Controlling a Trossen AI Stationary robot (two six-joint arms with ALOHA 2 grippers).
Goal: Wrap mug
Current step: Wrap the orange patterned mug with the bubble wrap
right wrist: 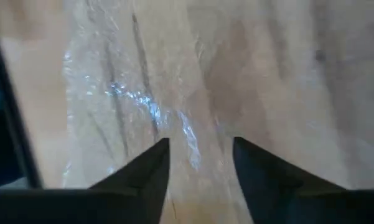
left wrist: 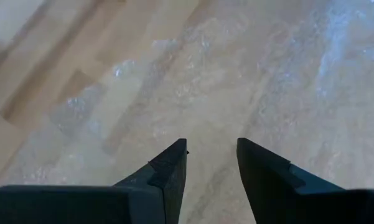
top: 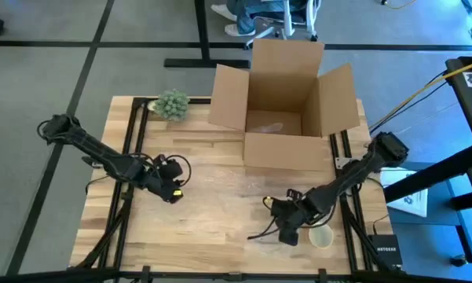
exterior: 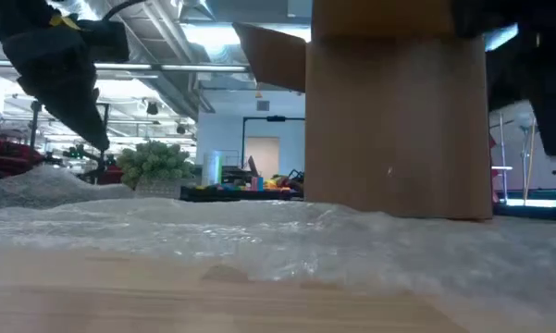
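- Where the wooden table point(top: 220, 236) begins on its left side, the left arm reaches in from the edge, and the left gripper point(top: 171, 193) hangs over the left-centre of the boards.
- Seen from the left wrist, that gripper's two dark fingers point(left wrist: 168, 168) stand spread with a clear gap between them, pinching nothing; under them lies a clear sheet of bubble wrap point(left wrist: 236, 81) flat on the wood.
- Toward the back left corner of the table sits a small green plant point(top: 172, 104), well apart from both grippers; the low view shows it too, far off behind the plastic sheet.
- At the back centre stands an open cardboard box point(top: 287, 110), flaps up, with something pale and crumpled on its floor that I cannot make out.
- Right of centre and near the front edge, the right gripper point(top: 287, 228) hangs clear above the table, its arm running back to the right edge.
- From the right wrist, its fingers point(right wrist: 146, 171) are parted as well, with wrinkled bubble wrap lying below and between them; the tips do not touch the plastic.
- Just beside the right gripper, toward the front right corner, stands the mug point(top: 321, 236), a pale round rim seen from above, upright on the table and touched by neither gripper.
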